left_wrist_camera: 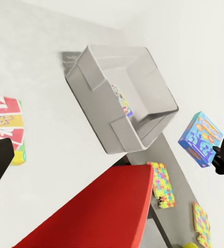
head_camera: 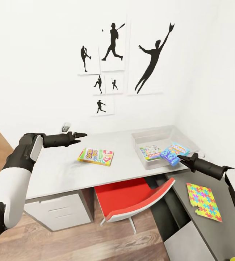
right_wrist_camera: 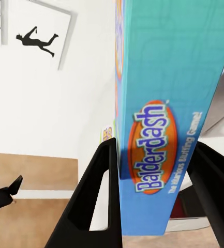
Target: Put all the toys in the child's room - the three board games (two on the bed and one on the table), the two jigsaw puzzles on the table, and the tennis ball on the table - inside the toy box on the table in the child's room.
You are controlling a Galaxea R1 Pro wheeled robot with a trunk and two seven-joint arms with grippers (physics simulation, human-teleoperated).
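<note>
From the head camera, the long pale grey matte table (head_camera: 59, 170) runs along the white wall under black silhouette pictures (head_camera: 151, 61). The shallow light grey toy box (head_camera: 160, 137), with low sloping walls, sits at its far right end with a white, green-edged flat board game (head_camera: 150, 152) inside. The right gripper (head_camera: 180, 158) holds the small blue board game box (head_camera: 174, 153) at the bin's near rim. The yellow-green Skip-Bo game box (head_camera: 96, 156) lies flat mid-table, near the left gripper (head_camera: 82, 135), which hangs just above the tabletop; whether its fingers are apart cannot be told. A bright mosaic jigsaw puzzle sheet (head_camera: 203, 201) lies on the lower dark grey cabinet (head_camera: 218, 232) to the right, beside a glossy red chair (head_camera: 131, 201).

The left wrist camera looks down into the bin and adds a second puzzle sheet (left_wrist_camera: 201, 224) further along the cabinet, past the first.

The right wrist camera shows the black fingers (right_wrist_camera: 99, 196) clamped on the blue box's faces, its edge lettered "Balderdash".
</note>
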